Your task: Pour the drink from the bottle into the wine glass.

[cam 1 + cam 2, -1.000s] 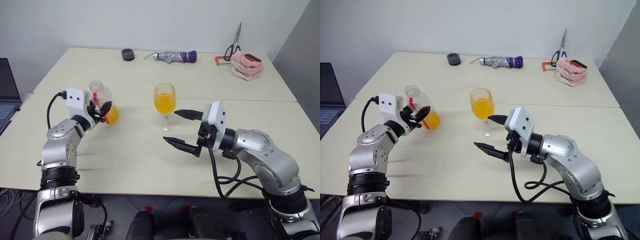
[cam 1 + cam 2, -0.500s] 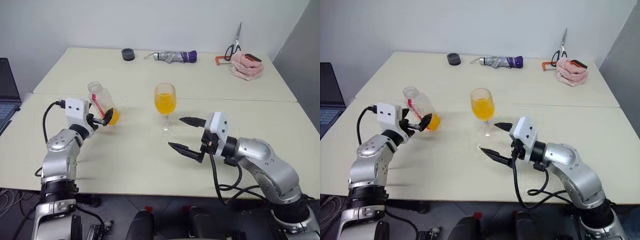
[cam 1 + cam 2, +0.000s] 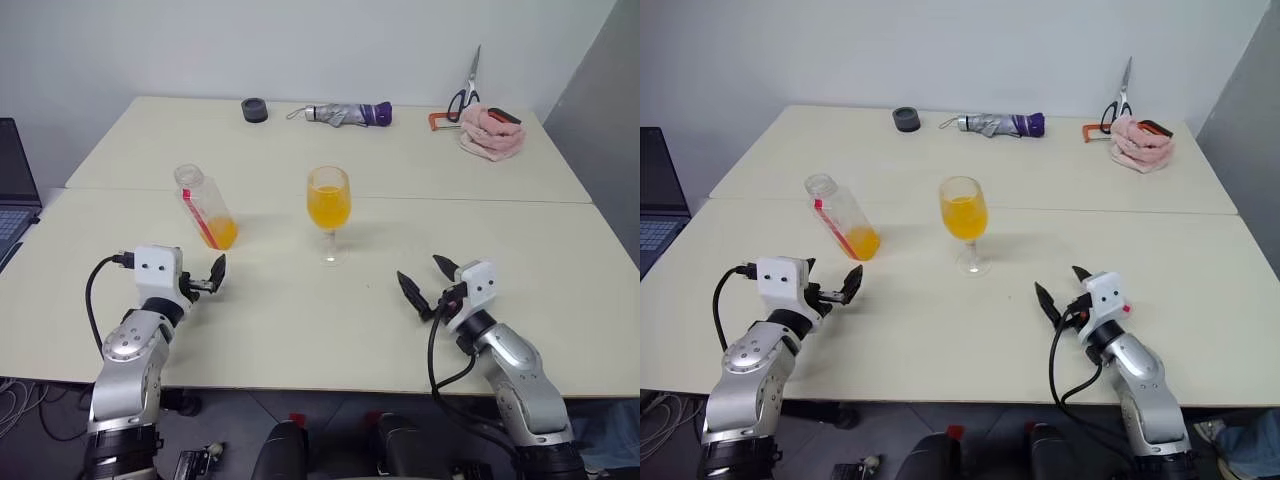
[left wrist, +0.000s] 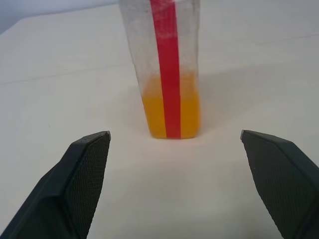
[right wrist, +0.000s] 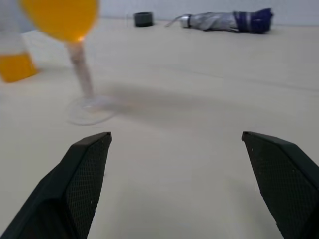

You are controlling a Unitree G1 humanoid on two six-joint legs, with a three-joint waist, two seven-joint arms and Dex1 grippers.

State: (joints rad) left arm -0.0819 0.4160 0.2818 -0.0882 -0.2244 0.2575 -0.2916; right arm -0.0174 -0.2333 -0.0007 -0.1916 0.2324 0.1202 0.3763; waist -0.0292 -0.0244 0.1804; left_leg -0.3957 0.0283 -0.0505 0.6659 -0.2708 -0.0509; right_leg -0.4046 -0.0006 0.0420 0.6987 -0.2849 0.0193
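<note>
Left of centre in the head view, the bottle (image 3: 205,207) stands on the table (image 3: 300,320) leaning toward the upper left, uncapped, with a little drink (image 4: 170,116) left in its base; the glass (image 3: 328,205) stands upright just right of it at mid-frame, its bowl about half full of orange. Below the bottle, at lower left, the left gripper (image 3: 204,280) hovers with fingers spread wide and holding nothing, apart from the bottle. At lower right the right gripper (image 3: 428,280) is likewise spread and empty, well apart from the glass.

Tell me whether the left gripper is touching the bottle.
Apart. In the left wrist view the left gripper stands open with bare table between its fingertips and the bottle; the left eye view shows the same gap.
</note>
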